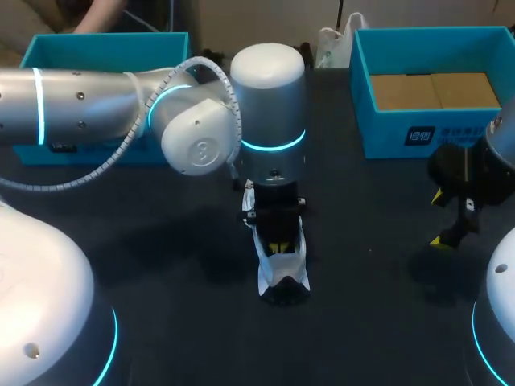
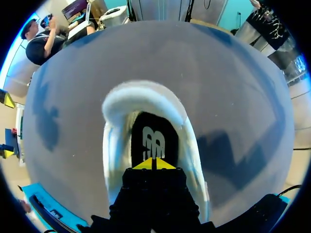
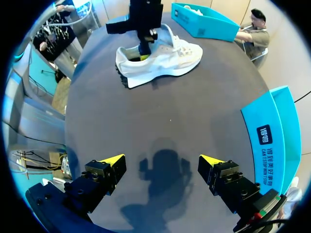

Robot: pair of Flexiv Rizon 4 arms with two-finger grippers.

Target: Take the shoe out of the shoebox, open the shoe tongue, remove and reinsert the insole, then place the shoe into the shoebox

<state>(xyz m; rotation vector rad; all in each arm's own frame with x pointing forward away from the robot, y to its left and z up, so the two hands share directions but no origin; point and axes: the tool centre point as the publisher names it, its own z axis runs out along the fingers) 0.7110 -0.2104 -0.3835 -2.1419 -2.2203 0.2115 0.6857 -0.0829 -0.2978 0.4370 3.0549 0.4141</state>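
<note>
**Left jaws.** The left arm (image 1: 80, 104) places them inside the opening of the shoe (image 1: 283, 272). The shoe stands upright on the counter (image 1: 161, 265), outside both boxes. The yellow fingertips (image 2: 144, 165) meet with only a hairline between them, so the left jaws are closed. They sit directly over the black insole (image 2: 153, 133), which lies flat in the shoe. It cannot be determined whether an edge of the insole is caught between the tips.

**Right jaws.** They are spread wide, with the fingertips (image 3: 112, 160) well apart, and they hold nothing. They hang above bare counter.

**Governing relation.** The insole extends straight ahead of the left jaws along the shoe's long axis. The white collar arches beyond the tips, and the side walls stand to either side. From the right jaws the shoe lies ahead and well apart. It is presented broadside, with its long axis running across their line of reach. The left arm is therefore the nearer by far and is the only one in position to act on the insole.

**Shoebox.** The shoebox (image 1: 418, 133) stands just beside the right jaws. A second teal box (image 1: 105, 44) lies beyond the left arm.

**Assessment.** The step in hand appears to be insole removal. The insole will probably have to be drawn upward and back through the opening. Nothing braces the shoe, so it may lift or tip with the insole.
</note>
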